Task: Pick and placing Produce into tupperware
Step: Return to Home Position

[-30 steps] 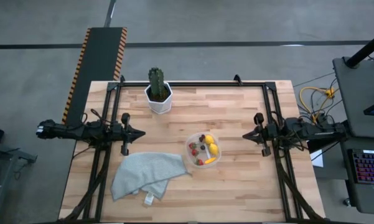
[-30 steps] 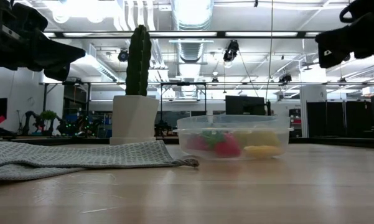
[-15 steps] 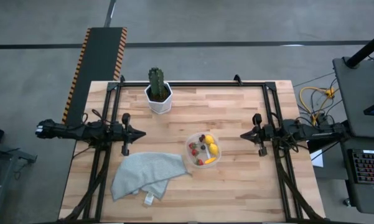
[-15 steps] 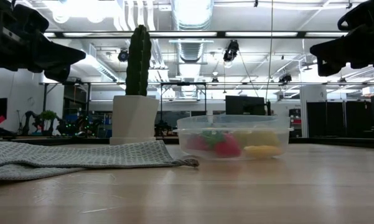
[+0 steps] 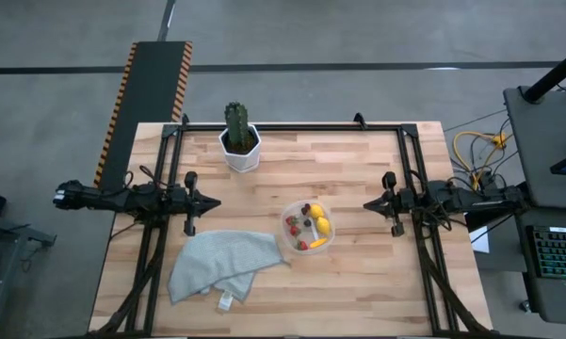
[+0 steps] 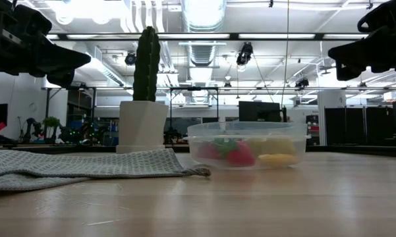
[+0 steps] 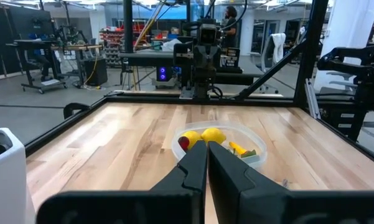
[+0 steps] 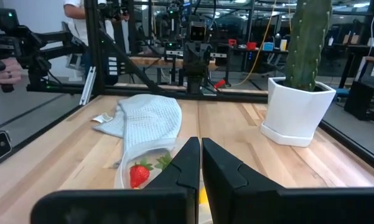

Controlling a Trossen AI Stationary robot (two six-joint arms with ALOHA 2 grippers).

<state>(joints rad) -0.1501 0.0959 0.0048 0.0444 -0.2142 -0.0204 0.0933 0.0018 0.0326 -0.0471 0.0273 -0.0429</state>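
The clear tupperware (image 5: 309,227) stands on the table right of centre, its base on the wood. Inside lie yellow lemons (image 5: 321,224), red strawberries (image 6: 240,155) and an orange-yellow piece (image 6: 277,159). My left gripper (image 5: 216,201) hovers at the table's left side, shut, well above the wood. My right gripper (image 5: 367,204) hovers at the right side, shut, pointing toward the tub. In the left wrist view the tupperware (image 7: 219,142) sits beyond my shut gripper (image 7: 207,148). In the right wrist view a strawberry (image 8: 139,173) shows beside my shut gripper (image 8: 200,148).
A green cactus in a white hexagonal pot (image 5: 239,141) stands near the far edge. A grey towel (image 5: 218,265) lies crumpled on the near left, one corner reaching the tub. Black frame rails run along the table's sides. People stand in the room beyond.
My right gripper has moved a little toward the table's left, closer to the tupperware, and dipped slightly. The left arm and the objects have kept still.
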